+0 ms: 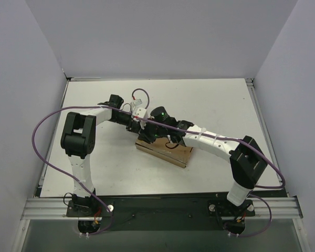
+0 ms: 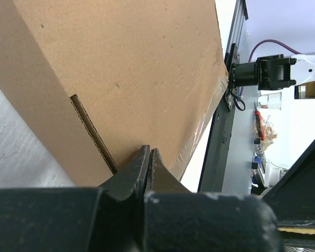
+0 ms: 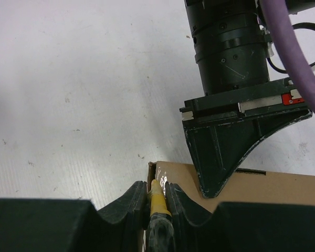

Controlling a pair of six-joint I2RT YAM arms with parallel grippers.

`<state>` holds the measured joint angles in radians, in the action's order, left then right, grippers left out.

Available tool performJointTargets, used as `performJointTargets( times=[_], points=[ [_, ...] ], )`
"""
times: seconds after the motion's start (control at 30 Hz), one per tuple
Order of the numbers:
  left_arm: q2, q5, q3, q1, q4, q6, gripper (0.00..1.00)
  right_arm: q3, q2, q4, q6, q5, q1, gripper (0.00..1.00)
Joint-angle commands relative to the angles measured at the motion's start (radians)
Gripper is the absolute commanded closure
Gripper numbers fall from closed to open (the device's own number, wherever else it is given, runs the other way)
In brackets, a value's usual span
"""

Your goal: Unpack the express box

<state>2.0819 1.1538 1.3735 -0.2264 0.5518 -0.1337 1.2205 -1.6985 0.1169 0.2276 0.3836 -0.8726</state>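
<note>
While the right fingers (image 3: 135,198) are clamped on the yellow utility knife (image 3: 157,202), its tip sits at the left corner of the express box (image 1: 165,151), right where a glossy strip of tape (image 3: 163,182) wraps the edge. The box lies flat and slightly skewed in the middle of the counter (image 1: 215,105), between the two arms. The left fingers (image 2: 138,167) are pressed together with nothing between them, and their tips appear to rest on the cardboard lid just right of the knife, close to a tuck-flap slit.

The chief risk, as I judge it, is the box sliding. The counter looks smooth, and a single narrow point of contact holds the lid down, so a hard push along the seam could shove or spin the box instead of parting the tape.

The knife meets the box at the very corner, so a small error in angle could send it off the edge and onto the counter.

Driven too deep, the blade could cut the cardboard or whatever lies inside. The blade itself is too small to make out, so I cannot tell how far it is extended.

A cut running rightward heads straight for the left fingers, which stand near the knife's path. The knife could also twist in its grip under side load.
</note>
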Motion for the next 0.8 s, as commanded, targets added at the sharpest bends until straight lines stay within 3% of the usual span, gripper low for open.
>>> performJointTargets(
  times=[0.0,0.77],
  points=[
    [0.046,-0.121,0.015,0.015,0.0,-0.035,1.0,0.019,-0.003,0.066,-0.005,-0.021,-0.017,1.0],
    [0.066,-0.128,0.029,0.015,-0.001,-0.027,1.0,-0.019,-0.01,0.004,0.027,-0.048,-0.025,1.0]
  ],
)
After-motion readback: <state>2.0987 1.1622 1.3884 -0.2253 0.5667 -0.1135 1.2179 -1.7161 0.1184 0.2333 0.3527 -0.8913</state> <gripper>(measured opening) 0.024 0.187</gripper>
